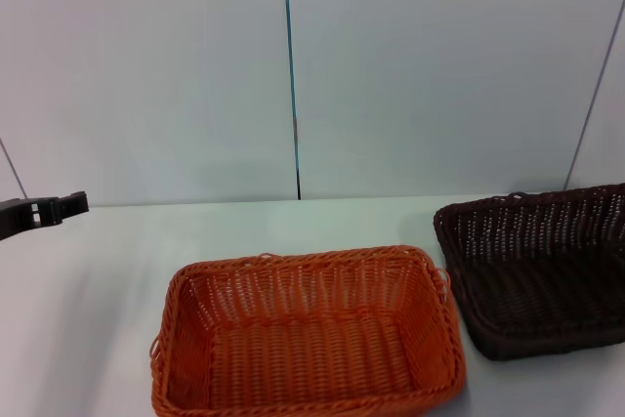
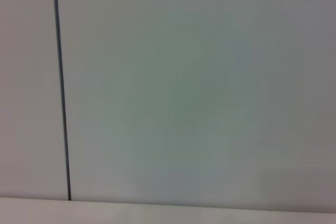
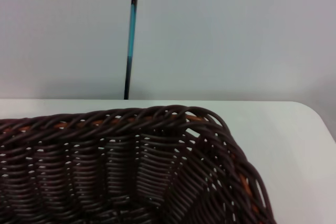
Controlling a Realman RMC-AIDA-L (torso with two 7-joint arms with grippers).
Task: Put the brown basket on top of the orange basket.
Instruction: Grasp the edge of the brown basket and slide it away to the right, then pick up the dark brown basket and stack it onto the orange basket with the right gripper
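The orange basket (image 1: 308, 334) stands on the white table at the near middle, its open side up and nothing inside it. To its right, with a narrow gap between them, is the brown basket (image 1: 537, 271), cut off by the head view's right edge. The right wrist view looks closely down into a corner of the brown basket (image 3: 131, 166), with bits of orange showing through its weave. No fingers of the right gripper show in any view. My left gripper (image 1: 61, 207) hovers at the far left edge over the table, well away from both baskets.
The white table (image 1: 98, 280) runs back to a pale wall with a dark vertical seam (image 1: 291, 75). In the left wrist view there is only that wall, a seam (image 2: 60, 87) and a strip of table.
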